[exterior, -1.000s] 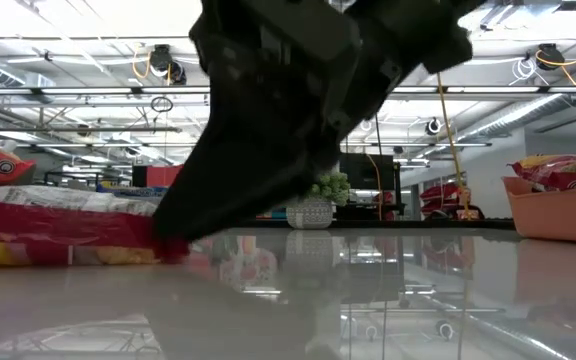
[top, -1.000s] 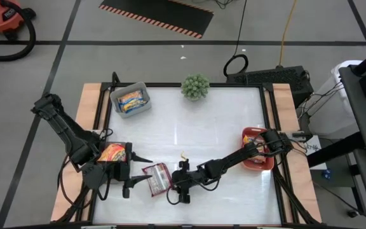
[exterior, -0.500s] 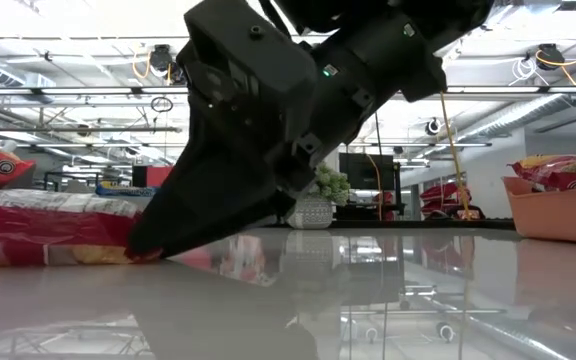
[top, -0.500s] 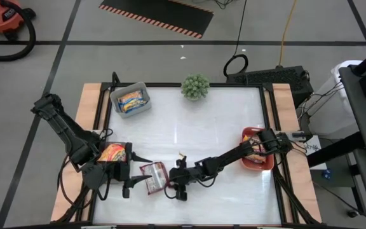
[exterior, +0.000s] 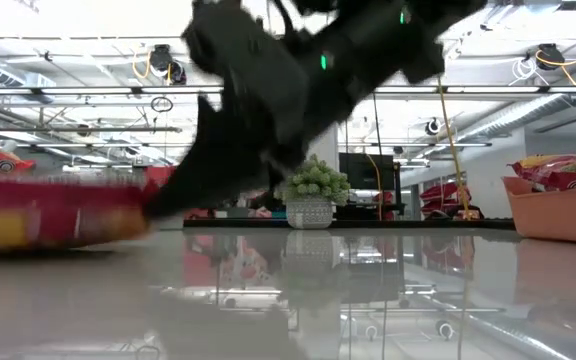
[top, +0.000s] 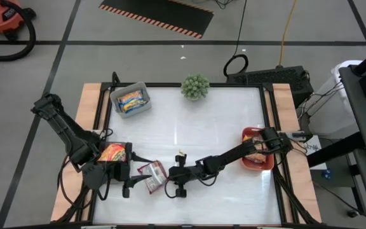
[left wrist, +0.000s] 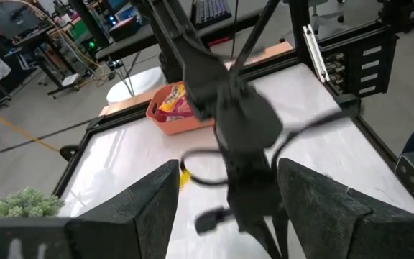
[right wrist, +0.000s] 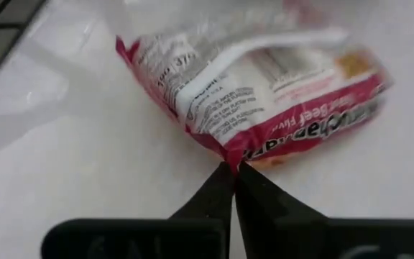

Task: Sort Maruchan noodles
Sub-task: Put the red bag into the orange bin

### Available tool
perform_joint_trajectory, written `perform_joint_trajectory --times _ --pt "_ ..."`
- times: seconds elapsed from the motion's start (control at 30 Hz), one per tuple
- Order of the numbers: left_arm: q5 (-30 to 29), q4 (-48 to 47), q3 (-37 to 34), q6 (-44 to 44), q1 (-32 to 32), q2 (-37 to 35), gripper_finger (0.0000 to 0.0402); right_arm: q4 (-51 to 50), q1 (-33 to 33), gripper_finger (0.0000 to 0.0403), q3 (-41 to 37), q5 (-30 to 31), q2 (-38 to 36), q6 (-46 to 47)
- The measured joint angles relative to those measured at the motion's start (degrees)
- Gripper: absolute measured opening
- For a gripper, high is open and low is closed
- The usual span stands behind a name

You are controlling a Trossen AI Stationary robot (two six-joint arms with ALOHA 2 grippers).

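High view
- Sorted so far: grey plastic bin [top: 131, 100], far from the right gripper [top: 168, 180] toward the table's back, holds at least one yellow-orange shiny packet [top: 131, 99]; orange plastic bin [top: 257, 159], back along the right arm near its base, holds red packets [top: 253, 136].
- Left to sort: red-and-white shiny flat noodle packet [top: 151, 177] on the white table [top: 196, 127], just at the right gripper's tip. Judgement: task partly done, one packet outstanding.
- Left gripper [top: 140, 173]: just beyond the red-and-white packet, facing the right gripper, fingers apart, nothing between them.

Low view
- Red-and-white packet [exterior: 53, 212]: lies low on the table, smeared by motion, in front of the dark gripper's tip.
- Orange bin [exterior: 558, 208]: well apart, with packets showing over its rim.

Left wrist view
- Left fingers [left wrist: 149, 208]: spread wide, empty; the right arm sits ahead between them.
- Orange bin [left wrist: 177, 114]: behind that arm, red packets in it.

Right wrist view
- Right gripper [right wrist: 233, 178]: fingers pressed together to a point.
- Contact: tips meet the red crimped edge of the red-and-white packet [right wrist: 264, 93]; appears pinched on that edge seam, though how much film is caught cannot be told.
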Motion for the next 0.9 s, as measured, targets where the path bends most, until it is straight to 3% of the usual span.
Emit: perform_joint_trajectory --times 0.37,0.9 --pt "0.0 -1.3 0.0 -1.0 0.0 0.0 0.0241 -1.7 4.1 0.0001 0.0 17.2 -8.4 -7.8" --pt "0.0 -2.3 0.0 -1.7 0.1 0.0 0.0241 -3.0 8.6 0.0 0.0 30.9 -15.2 -16.7"
